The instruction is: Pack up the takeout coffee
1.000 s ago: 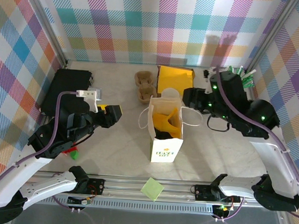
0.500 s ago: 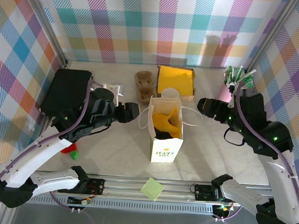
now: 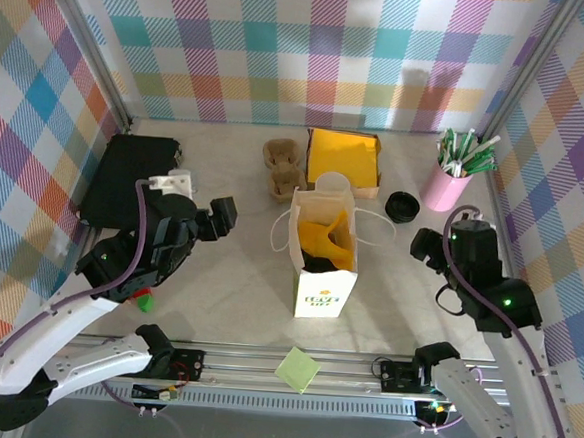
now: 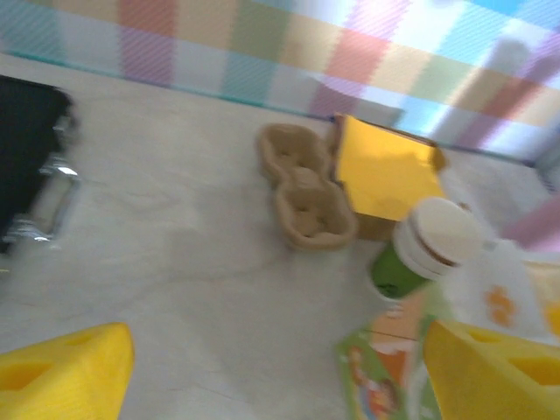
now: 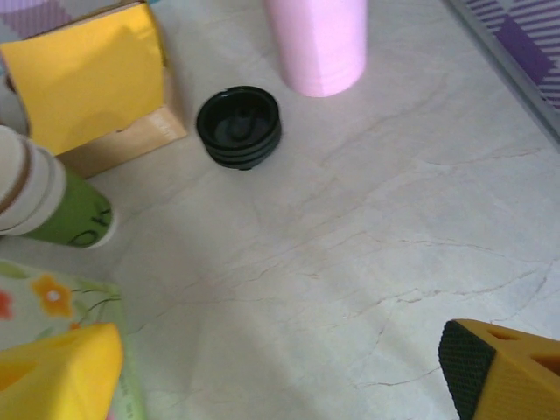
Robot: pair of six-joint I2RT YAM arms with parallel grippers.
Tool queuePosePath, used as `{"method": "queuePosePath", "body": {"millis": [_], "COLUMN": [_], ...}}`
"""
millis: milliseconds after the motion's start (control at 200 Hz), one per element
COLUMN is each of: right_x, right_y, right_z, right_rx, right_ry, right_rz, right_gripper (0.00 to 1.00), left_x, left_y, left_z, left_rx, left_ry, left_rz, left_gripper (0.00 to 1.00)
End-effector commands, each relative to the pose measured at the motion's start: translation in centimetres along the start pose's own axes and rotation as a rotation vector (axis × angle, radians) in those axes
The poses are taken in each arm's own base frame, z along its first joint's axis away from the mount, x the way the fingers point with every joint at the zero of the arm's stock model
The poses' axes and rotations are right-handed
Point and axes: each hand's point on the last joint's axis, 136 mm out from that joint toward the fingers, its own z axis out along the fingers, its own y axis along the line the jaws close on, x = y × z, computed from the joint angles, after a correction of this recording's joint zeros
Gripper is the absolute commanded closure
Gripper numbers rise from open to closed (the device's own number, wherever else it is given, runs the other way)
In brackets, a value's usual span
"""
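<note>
Evidently the packing is at or near its end. The paper bag (image 3: 322,291) stands upright in the middle of the overhead view with its mouth spread, so things can be dropped in from above. Yellow paper (image 3: 331,237) sits in the top of it. The coffee cup is, by my reckoning, down inside the bag under that paper. A dark patch shows low in the mouth, but I cannot tell whether it is the cup.

The left gripper (image 3: 219,217), left of the bag, has its yellow fingers (image 4: 66,367) spread wide with nothing between them. The right gripper (image 3: 423,250), right of the bag, is likewise spread and empty. Both stand apart from the bag, which suits a release rather than a grasp.

Just behind the bag is the stack of spare cups (image 3: 334,185), beside the brown pulp carrier (image 3: 283,168) and the yellow box (image 3: 344,154) at upper centre. Black lids (image 3: 403,205) and a pink cup of sticks (image 3: 445,185) sit at upper right. These look like supplies kept along the back within reach.

The bag's front carries a small green print, too small to read, and its side shows orange flowers in the wrist views. Dark lettering on the green band of the stack is cut off and unreadable.
</note>
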Motion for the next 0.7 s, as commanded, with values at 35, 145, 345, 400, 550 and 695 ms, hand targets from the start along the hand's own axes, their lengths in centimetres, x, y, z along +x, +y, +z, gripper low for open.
{"method": "queuePosePath", "body": {"millis": [35, 145, 345, 400, 550, 695], "right_x": [-1.0, -0.3, 0.5, 0.7, 1.0, 1.4], "right_y": [-1.0, -2.0, -3.3, -3.4, -3.1, -2.3], "right_z": [1.9, 4.3, 8.6, 9.7, 12.4, 14.6], "right_rx": [0.035, 0.087, 0.116, 0.116, 0.108, 0.072], "right_ry": [-0.118, -0.139, -0.205, -0.231, -0.281, -0.301], "right_rz": [0.044, 0.033, 0.045, 0.026, -0.065, -0.151], "right_gripper": [0.04, 0.01, 0.01, 0.01, 0.01, 0.01], "left_x": [-1.1, -0.8, 0.5, 0.8, 2.8, 5.4], "left_y": [5.3, 8.6, 13.3, 14.3, 17.3, 19.6], "left_z": [0.6, 1.4, 3.8, 4.5, 6.1, 7.8], "left_rx": [-0.225, -0.346, -0.511, -0.537, -0.597, -0.616], "left_ry": [-0.105, -0.134, -0.186, -0.203, -0.209, -0.18], "left_rz": [0.067, 0.076, 0.109, 0.104, 0.084, 0.06], "left_gripper": [0.07, 0.02, 0.0, 0.0, 0.0, 0.0]}}
